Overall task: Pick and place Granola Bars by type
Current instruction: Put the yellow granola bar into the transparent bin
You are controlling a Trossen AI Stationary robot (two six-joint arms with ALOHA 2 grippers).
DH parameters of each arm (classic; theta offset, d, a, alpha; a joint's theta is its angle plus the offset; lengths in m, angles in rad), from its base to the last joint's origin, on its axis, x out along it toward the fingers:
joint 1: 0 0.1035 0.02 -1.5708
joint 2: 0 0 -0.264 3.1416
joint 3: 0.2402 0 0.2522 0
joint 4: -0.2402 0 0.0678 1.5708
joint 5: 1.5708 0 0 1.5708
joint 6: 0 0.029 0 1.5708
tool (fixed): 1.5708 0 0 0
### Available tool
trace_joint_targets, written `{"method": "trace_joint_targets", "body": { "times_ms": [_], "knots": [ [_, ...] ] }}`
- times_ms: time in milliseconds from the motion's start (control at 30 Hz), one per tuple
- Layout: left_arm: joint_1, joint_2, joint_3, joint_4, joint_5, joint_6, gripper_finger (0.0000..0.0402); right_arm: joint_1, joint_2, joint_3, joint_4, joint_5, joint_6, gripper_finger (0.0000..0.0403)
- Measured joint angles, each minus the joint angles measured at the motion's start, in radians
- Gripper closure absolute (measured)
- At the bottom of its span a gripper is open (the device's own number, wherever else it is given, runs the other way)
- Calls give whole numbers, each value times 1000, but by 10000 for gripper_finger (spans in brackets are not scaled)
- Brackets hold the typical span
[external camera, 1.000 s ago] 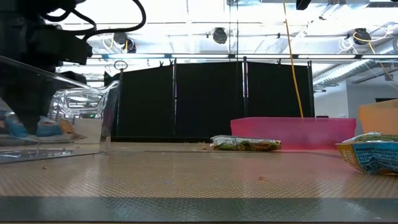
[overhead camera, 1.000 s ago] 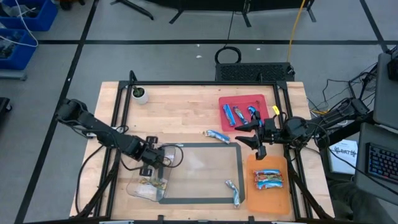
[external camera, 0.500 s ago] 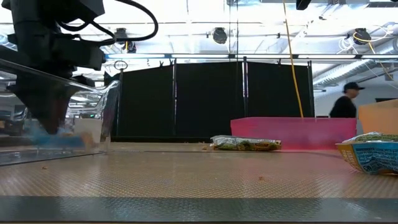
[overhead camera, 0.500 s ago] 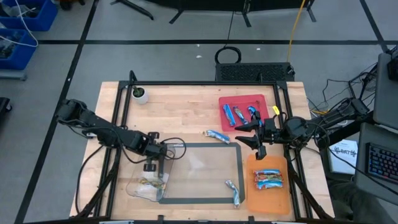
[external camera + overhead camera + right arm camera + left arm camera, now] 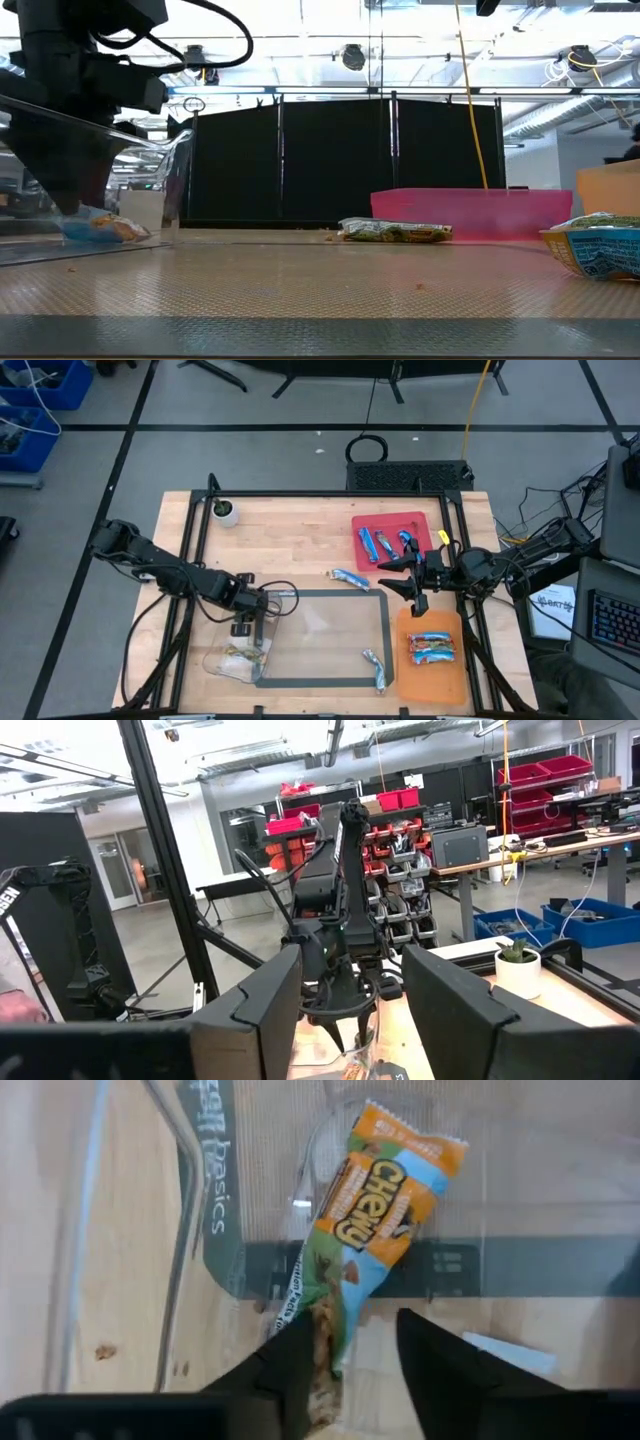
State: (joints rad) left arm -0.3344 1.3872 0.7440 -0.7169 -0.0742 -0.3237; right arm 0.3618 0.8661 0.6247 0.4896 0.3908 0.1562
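My left gripper (image 5: 243, 626) (image 5: 355, 1365) is open over the clear container (image 5: 238, 660). An orange, blue and green Chewy bar (image 5: 368, 1230) (image 5: 100, 228) lies flat on the container floor, its green end (image 5: 322, 1342) reaching between my fingers, beside one of them. My right gripper (image 5: 405, 576) waits open between the red tray (image 5: 420, 522) and the orange tray (image 5: 432, 678). Blue bars (image 5: 385, 543) lie in the red tray and multicoloured bars (image 5: 432, 648) in the orange one. Two loose bars (image 5: 348, 576) (image 5: 377, 666) lie on the table. My left gripper stands open around the bar's green end (image 5: 322, 1342), which runs close along one finger (image 5: 295, 1370). Whether that finger touches it, I cannot tell. The bar rests on the container floor.
A small white pot with a plant (image 5: 225, 511) stands at the far left corner. A dark taped rectangle (image 5: 385, 625) marks the table's middle. In the low view a green bar (image 5: 395, 232) lies before the pink tray wall (image 5: 470, 212).
My left gripper has opened over the clear container. The Chewy bar, earlier up at the fingers, has dropped and now lies flat on the container floor.
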Motion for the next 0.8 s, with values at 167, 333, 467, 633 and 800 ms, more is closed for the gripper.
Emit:
{"method": "trace_joint_targets", "body": {
  "times_ms": [167, 333, 467, 633, 800],
  "knots": [
    [0, 0, 89, -42, 14, -21, 184, 0, 0, 0, 3, -3, 56, 236],
    [0, 0, 229, -111, 13, -54, 119, 2, 0, 24, -27, -83, 96, 229],
    [0, 0, 334, -126, 13, -56, 83, 17, 4, 104, -141, -78, 120, 221],
    [0, 0, 455, -126, -22, -58, 59, 60, 89, 308, -368, -79, 110, 222],
    [0, 0, 561, -127, -77, -80, 55, 102, 242, 566, -615, -56, 86, 230]
  ]
}}
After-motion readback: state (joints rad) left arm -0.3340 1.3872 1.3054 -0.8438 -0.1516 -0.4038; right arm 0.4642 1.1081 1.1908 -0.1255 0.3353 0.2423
